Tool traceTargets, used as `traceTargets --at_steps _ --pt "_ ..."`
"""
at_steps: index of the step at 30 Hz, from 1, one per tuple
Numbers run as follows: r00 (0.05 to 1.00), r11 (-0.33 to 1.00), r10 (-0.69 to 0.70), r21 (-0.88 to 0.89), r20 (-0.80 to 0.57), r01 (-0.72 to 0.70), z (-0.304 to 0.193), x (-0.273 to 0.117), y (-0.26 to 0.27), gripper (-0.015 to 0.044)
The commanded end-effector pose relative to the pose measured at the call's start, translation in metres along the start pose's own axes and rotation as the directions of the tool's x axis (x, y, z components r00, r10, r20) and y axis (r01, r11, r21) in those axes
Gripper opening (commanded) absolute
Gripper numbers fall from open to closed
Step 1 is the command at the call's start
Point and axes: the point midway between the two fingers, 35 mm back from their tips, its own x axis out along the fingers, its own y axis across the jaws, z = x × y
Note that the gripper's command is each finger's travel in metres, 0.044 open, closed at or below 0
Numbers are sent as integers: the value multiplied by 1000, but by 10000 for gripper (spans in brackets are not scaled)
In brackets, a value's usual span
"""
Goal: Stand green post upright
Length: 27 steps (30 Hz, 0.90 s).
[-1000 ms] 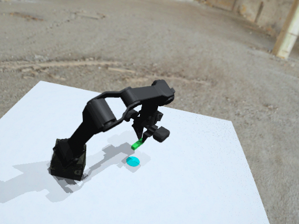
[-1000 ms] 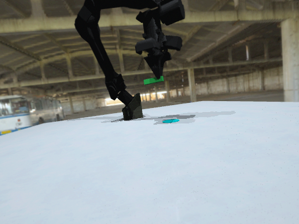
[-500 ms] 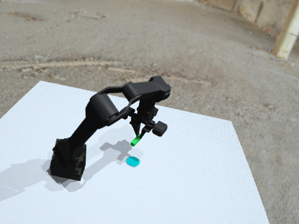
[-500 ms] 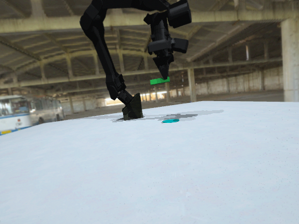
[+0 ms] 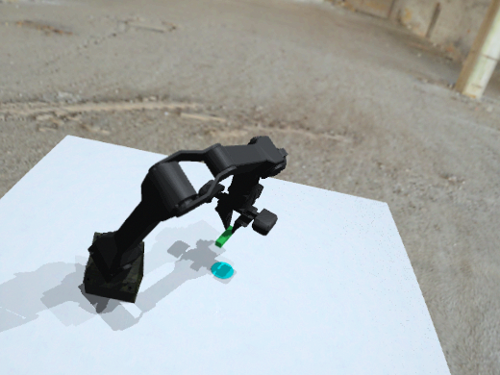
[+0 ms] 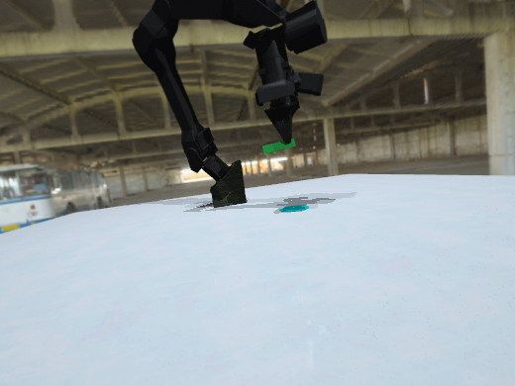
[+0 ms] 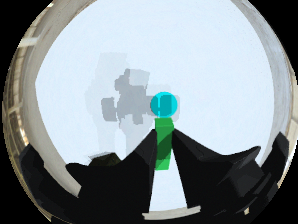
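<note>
The green post (image 5: 222,238) (image 6: 276,146) (image 7: 163,145) is held in the air, well above the table. It lies close to level, slightly tilted, and is gripped nearer one end. My gripper (image 5: 230,229) (image 6: 288,142) (image 7: 164,132) points down and is shut on the post. The cyan circle (image 5: 222,270) (image 6: 294,209) (image 7: 164,104) lies flat on the table below. In the wrist view it shows just beyond the post's far end, with part of a shadow on it.
The white table (image 5: 308,298) (image 6: 248,297) (image 7: 215,75) carries the arm's dark base block (image 5: 114,279) (image 6: 230,188), to the left of the circle in the top view. Shadows of the arm fall across the table between the base and the circle.
</note>
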Motion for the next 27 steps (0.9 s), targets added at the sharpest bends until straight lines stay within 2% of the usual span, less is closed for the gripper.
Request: traceTargets --at_steps 1,27 --pt "999 1000 24 3 34 -25 -1 1 0 23" --pt "973 991 131 9 192 -135 0 14 2 23"
